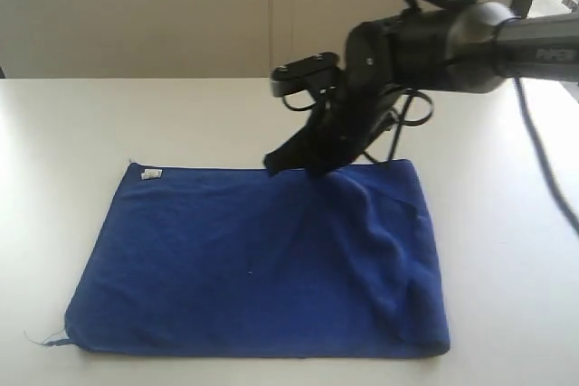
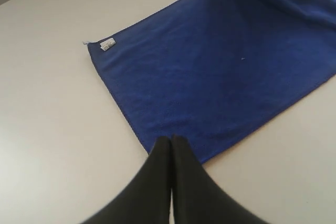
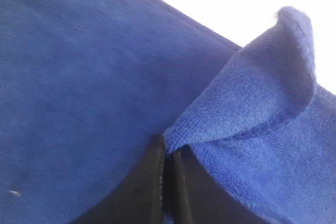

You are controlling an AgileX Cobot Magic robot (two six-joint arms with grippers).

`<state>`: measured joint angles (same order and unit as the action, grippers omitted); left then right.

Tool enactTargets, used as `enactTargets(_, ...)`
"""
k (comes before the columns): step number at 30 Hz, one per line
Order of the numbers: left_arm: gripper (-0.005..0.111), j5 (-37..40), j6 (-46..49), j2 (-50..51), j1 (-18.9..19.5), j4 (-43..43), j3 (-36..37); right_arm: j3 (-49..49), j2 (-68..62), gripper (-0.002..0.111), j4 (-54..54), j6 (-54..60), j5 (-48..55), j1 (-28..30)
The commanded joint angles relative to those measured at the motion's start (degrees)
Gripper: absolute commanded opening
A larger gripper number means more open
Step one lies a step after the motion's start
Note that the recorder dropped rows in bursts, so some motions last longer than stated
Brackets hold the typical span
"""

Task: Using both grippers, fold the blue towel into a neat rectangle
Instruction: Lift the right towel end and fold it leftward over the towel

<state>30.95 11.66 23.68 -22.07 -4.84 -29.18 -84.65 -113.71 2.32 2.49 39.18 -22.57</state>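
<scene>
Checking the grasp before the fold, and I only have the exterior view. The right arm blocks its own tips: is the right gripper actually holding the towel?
Observer: Yes. In the right wrist view the right gripper is shut on a raised fold at the edge of the blue towel.
Operator: The left arm isn't in my frame at all. Where is it, and is it holding anything?
Observer: The left gripper is shut and empty. In the left wrist view its tips sit over the towel's short edge, near the corner away from the white tag. I cannot tell whether they touch the cloth.
</scene>
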Motion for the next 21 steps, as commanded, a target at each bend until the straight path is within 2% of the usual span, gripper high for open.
enactTargets(1, 0.000, 0.38, -0.07, -0.31, -0.39, -0.73, 0.45, -7.17, -4.50, 0.000, 3.79, 0.37, -0.42, -6.85)
enactTargets(11, 0.000, 0.50, -0.07, -0.31, -0.39, -0.73, 0.35, -27.93, -17.79, 0.000, 9.03, 0.26, 2.36, -16.40)
enactTargets(21, 0.000, 0.29, -0.07, -0.31, -0.39, -0.73, 0.35, -32.65, -23.51, 0.000, 16.10, 0.50, -1.23, -17.88)
